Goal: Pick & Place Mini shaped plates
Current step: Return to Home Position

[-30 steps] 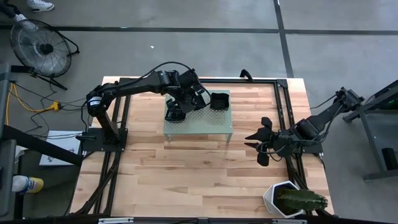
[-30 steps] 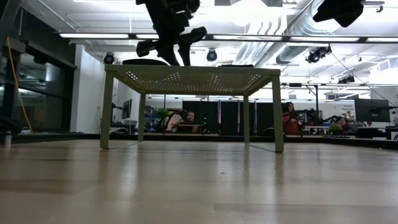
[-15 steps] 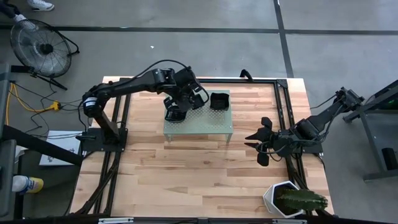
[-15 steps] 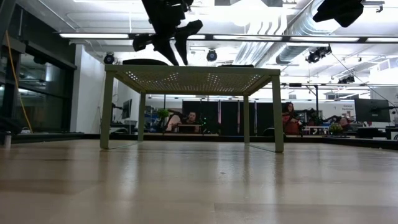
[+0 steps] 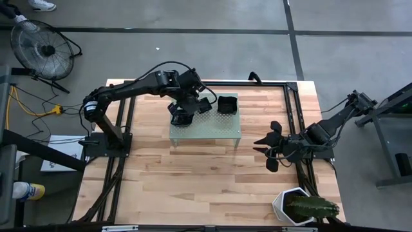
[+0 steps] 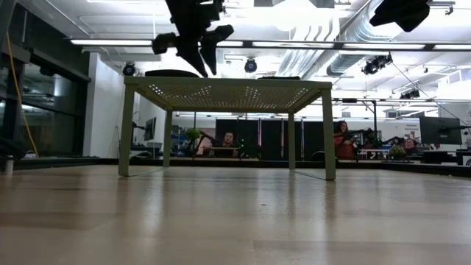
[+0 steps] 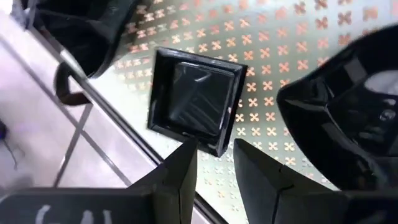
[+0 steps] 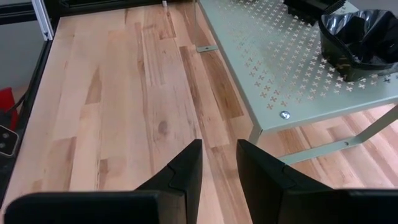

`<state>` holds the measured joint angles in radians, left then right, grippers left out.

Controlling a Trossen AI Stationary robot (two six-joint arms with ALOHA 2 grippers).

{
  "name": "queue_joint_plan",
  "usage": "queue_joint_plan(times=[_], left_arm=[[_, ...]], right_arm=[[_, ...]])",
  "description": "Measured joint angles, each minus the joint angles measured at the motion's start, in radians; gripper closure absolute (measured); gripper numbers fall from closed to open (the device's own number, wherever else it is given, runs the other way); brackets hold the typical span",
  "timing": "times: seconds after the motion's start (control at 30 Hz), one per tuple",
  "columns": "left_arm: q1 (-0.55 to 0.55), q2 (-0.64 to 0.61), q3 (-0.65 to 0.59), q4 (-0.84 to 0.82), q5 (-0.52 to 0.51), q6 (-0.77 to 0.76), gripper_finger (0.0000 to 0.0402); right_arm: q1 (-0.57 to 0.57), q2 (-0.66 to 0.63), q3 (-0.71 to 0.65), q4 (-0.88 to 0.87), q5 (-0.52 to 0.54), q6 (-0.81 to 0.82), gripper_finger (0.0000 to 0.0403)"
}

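A pale wooden desk (image 5: 193, 187) stands on a grey floor, with a perforated green shelf (image 5: 212, 127) at its centre. From above, the square plates (image 5: 226, 104) sit stacked at the shelf's 12 o'clock edge, and a second stack of rounded plates (image 5: 179, 118) lies near 9 o'clock, partly under the arm. The left end effector (image 5: 201, 104) hovers between them and holds nothing. The right end effector (image 5: 269, 147) waits at the desk's 3 o'clock edge.

Level with the desk, the left end effector (image 6: 195, 48) hangs clear above the shelf top.

In the left wrist view the fingers (image 7: 177, 180) stand slightly apart and empty. The square plates (image 7: 193, 99) lie beyond them, rims up. Being square, they have no long axis. The rounded plates (image 7: 348, 124) sit just beside them.

In the right wrist view that arm's fingers (image 8: 186, 174) also stand a little apart with nothing between them, over bare desk. Black plates (image 8: 360, 37) rest on the shelf beyond, and their long axis cannot be told.

Stacking looks finished, so the step in hand seems to be the return home. The next move calls for lifting the left arm straight off the shelf before swinging it back, so that it does not clip either stack.
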<state>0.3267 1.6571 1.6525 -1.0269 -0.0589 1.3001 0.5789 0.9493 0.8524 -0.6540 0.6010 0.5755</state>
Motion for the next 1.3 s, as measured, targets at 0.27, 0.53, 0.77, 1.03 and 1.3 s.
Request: queue_joint_plan(times=[0.27, 0.53, 0.77, 1.03, 1.3], left_arm=[[0.000, -0.052, 0.000, -0.046, 0.098, -0.108, 0.0300], [0.000, -0.159, 0.000, -0.090, 0.206, -0.174, 0.0300], [0.000, -0.314, -0.127, -0.023, 0.265, -0.225, 0.0300], [-0.026, -0.626, -0.561, 0.222, 0.249, -0.358, 0.0300], [-0.177, -0.932, -0.905, 0.494, 0.191, -0.506, 0.0300]], right_arm=[[0.008, -0.001, 0.000, -0.006, 0.054, -0.036, 0.0309], [0.098, -0.016, 0.000, -0.118, 0.228, -0.003, 0.0309], [0.247, -0.063, 0.000, -0.340, 0.413, 0.244, 0.0308], [0.389, -0.089, -0.004, -0.470, 0.600, 0.412, 0.0309], [0.387, -0.279, -0.209, -0.302, 0.703, 0.410, 0.0309]])
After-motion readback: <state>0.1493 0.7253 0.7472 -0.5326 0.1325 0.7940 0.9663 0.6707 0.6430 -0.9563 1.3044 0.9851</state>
